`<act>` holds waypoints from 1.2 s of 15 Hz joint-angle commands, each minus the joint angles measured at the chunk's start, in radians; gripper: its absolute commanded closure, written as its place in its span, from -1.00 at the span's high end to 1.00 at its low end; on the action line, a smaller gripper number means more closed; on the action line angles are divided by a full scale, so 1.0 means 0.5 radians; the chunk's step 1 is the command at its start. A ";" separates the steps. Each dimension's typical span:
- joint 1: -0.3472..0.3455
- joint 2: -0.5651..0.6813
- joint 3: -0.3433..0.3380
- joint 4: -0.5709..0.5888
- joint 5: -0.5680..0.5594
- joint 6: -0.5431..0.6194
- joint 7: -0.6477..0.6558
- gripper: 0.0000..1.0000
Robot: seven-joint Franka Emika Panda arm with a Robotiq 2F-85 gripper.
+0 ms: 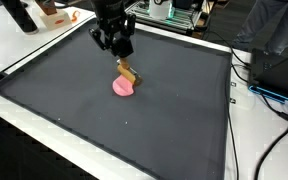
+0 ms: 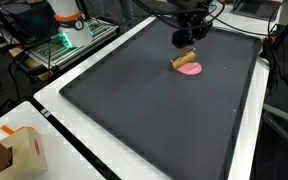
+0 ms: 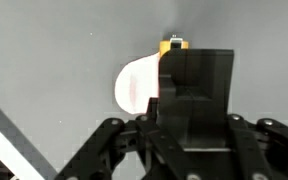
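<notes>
The roller (image 1: 130,73) is held by its handle toward the far side of the mat (image 1: 184,110), with one end against the pink disc (image 1: 124,88), which probably explains its apparent slant. The hand (image 1: 119,52) hangs vertically, close over the roller. In the wrist view its fingers (image 3: 194,85) hide the contact, but they are about half open, gripping the roller's handle. The mat covers a white counter (image 1: 19,50).

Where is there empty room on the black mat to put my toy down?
Most of the black mat is bare: the whole stretch from the pink disc to the mat's near edge and both side edges. It is crowded only by the far edge, where the gripper hangs over the wooden roller.
</notes>
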 commanded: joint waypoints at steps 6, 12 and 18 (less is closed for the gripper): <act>0.010 0.048 -0.006 -0.004 -0.065 -0.275 -0.121 -0.51; -0.007 -0.038 -0.015 -0.004 -0.047 -0.218 -0.116 -0.51; -0.060 -0.140 -0.058 0.066 0.026 -0.266 -0.084 -0.51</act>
